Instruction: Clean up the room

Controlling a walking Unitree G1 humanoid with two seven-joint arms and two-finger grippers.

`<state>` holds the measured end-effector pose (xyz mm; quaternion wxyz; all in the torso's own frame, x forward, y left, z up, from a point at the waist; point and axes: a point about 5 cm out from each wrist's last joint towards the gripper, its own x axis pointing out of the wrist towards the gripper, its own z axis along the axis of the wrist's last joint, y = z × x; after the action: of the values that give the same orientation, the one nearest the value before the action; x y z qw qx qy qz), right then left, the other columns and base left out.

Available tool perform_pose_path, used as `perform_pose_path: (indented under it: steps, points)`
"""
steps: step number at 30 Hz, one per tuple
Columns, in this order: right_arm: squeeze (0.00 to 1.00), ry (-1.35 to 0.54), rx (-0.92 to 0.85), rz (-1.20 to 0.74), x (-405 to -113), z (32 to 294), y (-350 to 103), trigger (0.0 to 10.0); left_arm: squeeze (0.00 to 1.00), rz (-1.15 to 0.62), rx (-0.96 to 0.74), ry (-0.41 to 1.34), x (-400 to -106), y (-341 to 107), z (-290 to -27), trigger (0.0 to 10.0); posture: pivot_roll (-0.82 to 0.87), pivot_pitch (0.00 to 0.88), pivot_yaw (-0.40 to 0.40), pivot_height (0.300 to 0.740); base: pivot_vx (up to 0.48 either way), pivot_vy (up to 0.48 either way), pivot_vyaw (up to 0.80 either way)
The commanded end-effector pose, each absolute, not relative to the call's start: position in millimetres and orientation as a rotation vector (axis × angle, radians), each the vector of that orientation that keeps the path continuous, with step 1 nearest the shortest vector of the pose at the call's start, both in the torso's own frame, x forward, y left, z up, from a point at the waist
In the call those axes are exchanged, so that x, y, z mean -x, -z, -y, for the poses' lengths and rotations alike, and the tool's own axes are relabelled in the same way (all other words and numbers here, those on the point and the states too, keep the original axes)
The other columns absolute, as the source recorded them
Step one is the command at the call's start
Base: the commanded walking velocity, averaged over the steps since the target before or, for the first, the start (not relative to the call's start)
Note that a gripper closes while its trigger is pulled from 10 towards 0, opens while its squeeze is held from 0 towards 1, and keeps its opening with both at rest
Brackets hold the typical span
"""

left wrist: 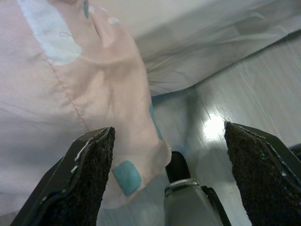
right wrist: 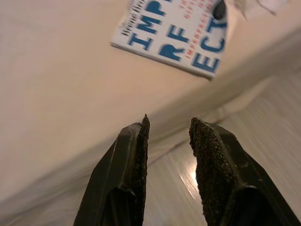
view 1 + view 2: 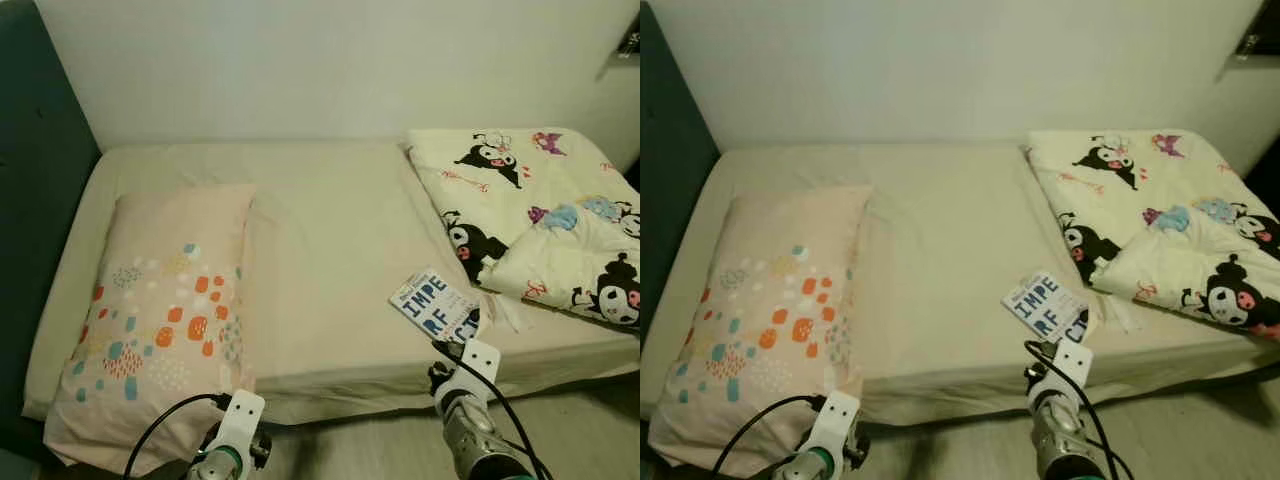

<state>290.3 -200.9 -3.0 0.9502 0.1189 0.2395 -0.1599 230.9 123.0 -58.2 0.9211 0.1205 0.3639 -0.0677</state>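
Observation:
A white book with blue letters lies near the front edge of the bed, beside a folded cartoon-print blanket. A pink pillow with coloured dots lies at the bed's left side, its corner hanging over the edge. My right arm is low in front of the bed. Its gripper stands open with a narrow gap and nothing in it, pointing at the mattress edge just short of the book. My left gripper is wide open above the pillow's hanging corner.
A dark headboard closes the bed's left end and a pale wall runs behind it. Light wooden floor lies in front of the bed. A white scrap sits between book and blanket.

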Motion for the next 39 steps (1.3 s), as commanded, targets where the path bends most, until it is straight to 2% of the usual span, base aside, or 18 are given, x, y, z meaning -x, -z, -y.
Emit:
perform_pose_path:
  steps: [1, 2, 4, 5, 11, 12, 14, 15, 20, 23, 26, 27, 30, 31, 34, 35, 36, 39]
  points:
    - [0.04, 0.3, -0.226, -0.491, -289, 197, 4, 10.0, 0.0, -0.764, -0.235, 0.124, -225, 62, -123, 10.0, 0.06, 0.003, 0.017, 0.74, 0.0, 0.0, 0.0]
    - [0.11, 0.291, -0.218, -0.489, -290, 196, 4, 10.0, 0.0, -0.76, -0.24, 0.125, -225, 62, -123, 10.0, 0.06, 0.003, 0.017, 0.74, 0.0, 0.0, 0.0]
    - [0.14, 0.283, -0.207, -0.489, -290, 193, 4, 10.0, 0.0, -0.751, -0.251, 0.122, -226, 61, -123, 10.0, 0.06, 0.003, 0.017, 0.74, 0.0, 0.0, 0.0]
    - [0.27, 0.283, -0.207, -0.489, -290, 193, 4, 10.0, 0.0, -0.751, -0.251, 0.122, -226, 61, -123, 10.0, 0.06, 0.003, 0.017, 0.74, 0.0, 0.0, 0.0]
    - [0.25, 0.286, -0.198, -0.475, -290, 191, 3, 10.0, 0.0, -0.711, -0.241, 0.087, -226, 60, -125, 10.0, 0.06, 0.005, 0.015, 0.74, 0.0, 0.0, 0.0]
    - [0.28, 0.285, -0.198, -0.47, -290, 191, 3, 10.0, 0.0, -0.648, -0.242, 0.071, -250, 44, -143, 10.0, 0.06, 0.004, 0.017, 0.74, 0.0, 0.0, 0.0]
    - [0.28, 0.284, -0.199, -0.468, -291, 191, 2, 10.0, 0.0, -0.601, -0.243, 0.061, -266, 30, -156, 10.0, 0.06, 0.005, 0.017, 0.74, 0.0, 0.0, 0.0]
    - [0.4, 0.285, -0.199, -0.462, -290, 192, 2, 10.0, 0.0, -0.548, -0.24, 0.055, -281, 16, -165, 10.0, 0.06, 0.006, 0.017, 0.74, 0.0, 0.0, 0.0]
    - [0.41, 0.305, -0.212, -0.456, -286, 197, 3, 10.0, 0.0, -0.449, -0.235, 0.067, -297, -5, -167, 10.0, 0.06, 0.005, 0.017, 0.74, 0.0, 0.0, 0.0]
    - [0.52, 0.321, -0.223, -0.453, -283, 199, 5, 10.0, 0.0, -0.412, -0.228, 0.068, -299, -10, -167, 10.0, 0.06, 0.005, 0.017, 0.74, 0.0, 0.0, 0.0]
    - [0.55, 0.324, -0.23, -0.451, -282, 199, 5, 10.0, 0.0, -0.405, -0.227, 0.068, -299, -11, -168, 10.0, 0.06, 0.005, 0.017, 0.74, 0.0, 0.0, 0.0]
    - [0.49, 0.325, -0.228, -0.439, -283, 199, 4, 10.0, 0.0, -0.4, -0.226, 0.073, -299, -12, -167, 10.0, 0.06, 0.007, 0.015, 0.74, 0.0, 0.0, 0.0]
    - [0.49, 0.325, -0.223, -0.425, -284, 199, 2, 10.0, 0.0, -0.4, -0.222, 0.084, -298, -13, -168, 10.0, 0.06, 0.007, 0.015, 0.74, 0.0, 0.0, 0.0]
    - [0.36, 0.294, -0.187, -0.422, -286, 195, -1, 10.0, 0.0, -0.409, -0.233, 0.099, -297, -13, -167, 10.0, 0.06, 0.009, 0.015, 0.74, 0.0, 0.0, 0.0]
    - [0.36, 0.285, -0.177, -0.422, -287, 194, -1, 10.0, 0.0, -0.411, -0.237, 0.103, -296, -13, -167, 10.0, 0.06, 0.009, 0.015, 0.74, 0.0, 0.0, 0.0]
    - [0.13, 0.26, -0.161, -0.403, -290, 191, -5, 10.0, 0.0, -0.402, -0.24, 0.11, -296, -15, -166, 10.0, 0.06, 0.015, 0.015, 0.74, 0.0, 0.0, 0.0]
    - [0.07, 0.234, -0.155, -0.389, -294, 188, -9, 10.0, 0.0, -0.389, -0.237, 0.116, -297, -18, -164, 10.0, 0.06, 0.023, 0.014, 0.74, 0.0, 0.0, 0.0]
    - [0.07, 0.206, -0.144, -0.373, -297, 185, -14, 10.0, 0.0, -0.37, -0.232, 0.123, -300, -23, -160, 10.0, 0.06, 0.027, 0.011, 0.74, 0.0, 0.0, 0.0]
